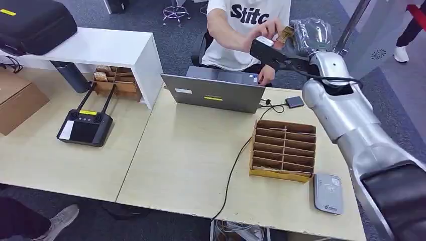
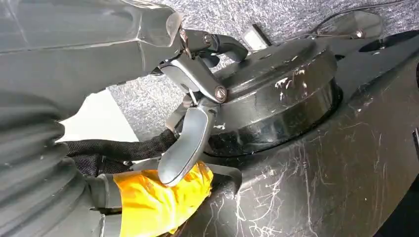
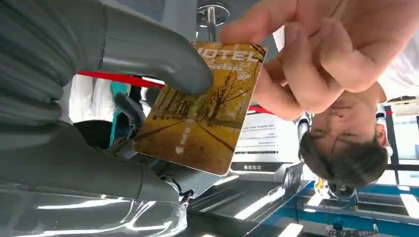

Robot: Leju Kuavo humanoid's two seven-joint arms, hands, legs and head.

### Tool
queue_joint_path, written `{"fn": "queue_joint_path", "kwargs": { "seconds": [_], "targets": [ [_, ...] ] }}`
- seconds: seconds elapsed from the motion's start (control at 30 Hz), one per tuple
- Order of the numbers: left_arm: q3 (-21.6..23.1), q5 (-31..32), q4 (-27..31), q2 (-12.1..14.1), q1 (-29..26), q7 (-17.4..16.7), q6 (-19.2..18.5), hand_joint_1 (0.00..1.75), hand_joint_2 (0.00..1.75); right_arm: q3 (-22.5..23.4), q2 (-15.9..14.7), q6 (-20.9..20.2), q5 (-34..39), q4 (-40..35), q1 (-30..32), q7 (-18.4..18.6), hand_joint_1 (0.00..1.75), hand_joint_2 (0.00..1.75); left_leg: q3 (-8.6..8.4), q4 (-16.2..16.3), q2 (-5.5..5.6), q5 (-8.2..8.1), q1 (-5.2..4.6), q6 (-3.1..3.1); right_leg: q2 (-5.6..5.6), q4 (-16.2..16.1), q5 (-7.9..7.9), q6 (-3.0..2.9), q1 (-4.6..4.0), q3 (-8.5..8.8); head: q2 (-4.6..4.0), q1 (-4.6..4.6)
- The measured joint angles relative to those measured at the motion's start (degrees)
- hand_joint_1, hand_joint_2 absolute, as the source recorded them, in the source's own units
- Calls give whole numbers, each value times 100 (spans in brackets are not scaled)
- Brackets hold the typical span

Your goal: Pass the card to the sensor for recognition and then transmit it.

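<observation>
Right hand [image 3: 99,98] raised past the far table edge, thumb pressed on the card [image 3: 202,108], card pinched against the darker fingers [image 3: 126,106] behind it. Card shows a golden tree-lined path, "HOTEL" text at one end. Person's hand [image 3: 316,54] grips the card end away from the robot's fingers, so both hold it at once. In head view the card [image 1: 286,33] sits between the person's hand [image 1: 269,30] and the plastic-wrapped right hand [image 1: 309,35]. Below the fingers, on the table [image 1: 191,160]: laptop [image 1: 213,93], small dark box [image 1: 295,102], cardboard divider box [image 1: 284,149], cable [image 1: 236,165]. Grey sensor [image 1: 328,192] near the table's front edge, well apart from the card. Controller [image 1: 84,125] far off to the left. Left hand [image 2: 190,133] fingers curled beside dark robot body parts, clasping nothing.
</observation>
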State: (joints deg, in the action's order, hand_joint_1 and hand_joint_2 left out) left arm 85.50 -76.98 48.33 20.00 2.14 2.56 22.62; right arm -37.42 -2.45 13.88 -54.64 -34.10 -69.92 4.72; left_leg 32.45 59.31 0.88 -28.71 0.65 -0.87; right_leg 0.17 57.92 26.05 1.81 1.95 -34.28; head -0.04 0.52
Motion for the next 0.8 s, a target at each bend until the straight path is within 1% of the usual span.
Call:
{"fn": "queue_joint_path", "kwargs": {
  "seconds": [0.67, 0.73, 0.8],
  "targets": [
    [0, 2, 0, 0, 0, -4, 0, 0, 175, 89, -7, -11, 13, -2, 9, 0, 175, 175, 0, 0, -3, 0, 0, 0, 2, 0, -1, -2, 0, 0, 0, 0],
    [0, 11, 0, 0, 0, -4, 0, 0, 175, 116, -13, 13, 101, -4, 15, -33, 175, 175, -1, 0, -3, 0, 0, 0, 2, 0, -1, -2, 0, -1, 0, 0],
    [0, 35, 0, 0, -2, -4, 20, 0, 175, 216, -37, 83, 339, -74, 54, -169, 175, 175, 0, 0, -3, 0, 0, 0, 2, 0, -1, -2, 0, 0, 0, -2]
  ]
}}
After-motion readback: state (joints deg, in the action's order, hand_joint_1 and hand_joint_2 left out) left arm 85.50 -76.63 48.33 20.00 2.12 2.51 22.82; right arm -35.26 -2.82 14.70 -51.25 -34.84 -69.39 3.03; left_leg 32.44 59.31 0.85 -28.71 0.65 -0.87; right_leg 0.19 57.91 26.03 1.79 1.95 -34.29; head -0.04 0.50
